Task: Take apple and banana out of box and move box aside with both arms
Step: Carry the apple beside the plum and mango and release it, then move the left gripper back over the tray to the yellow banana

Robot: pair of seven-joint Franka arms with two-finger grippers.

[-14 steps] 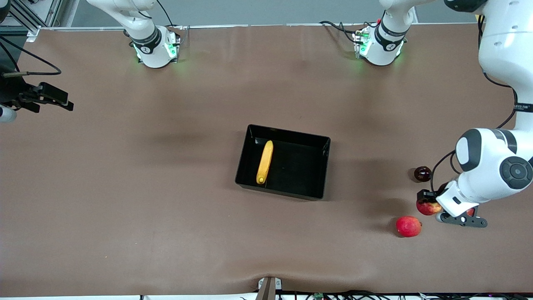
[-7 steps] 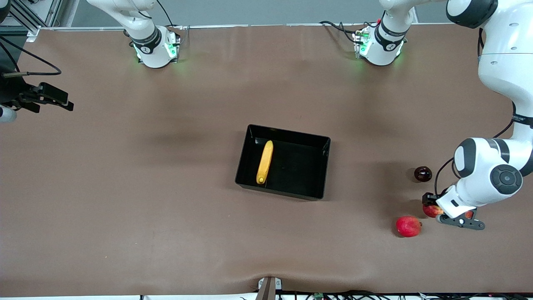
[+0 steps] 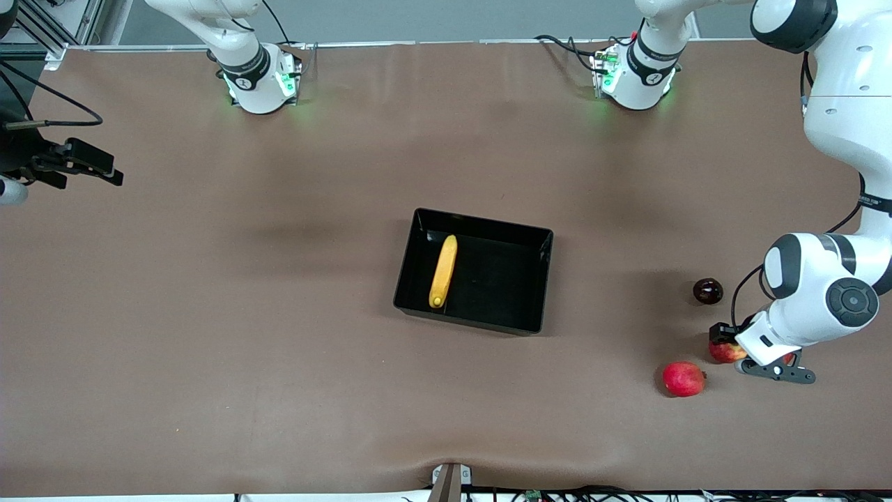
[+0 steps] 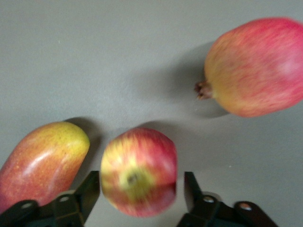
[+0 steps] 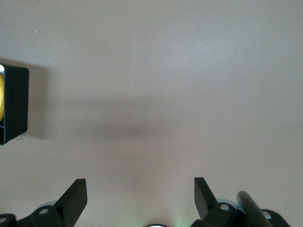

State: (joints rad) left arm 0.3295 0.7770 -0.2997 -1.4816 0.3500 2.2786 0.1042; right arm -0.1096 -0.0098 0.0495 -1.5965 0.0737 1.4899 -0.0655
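There are two robot arms, and each one has one gripper, so that makes two grippers: the left gripper (image 4: 142,189) and the right gripper (image 5: 141,196). There is one black box (image 3: 540,279). There is one yellow banana (image 3: 443,270). There is one small apple (image 4: 138,171) that is red with yellow streaks. There is one mango (image 4: 42,163). There is one big round red fruit (image 3: 683,378). There is one small dark red fruit (image 3: 707,291). That is five fruits in all.

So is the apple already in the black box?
No, the apple sits on the table by the left gripper; only the banana lies in the box.
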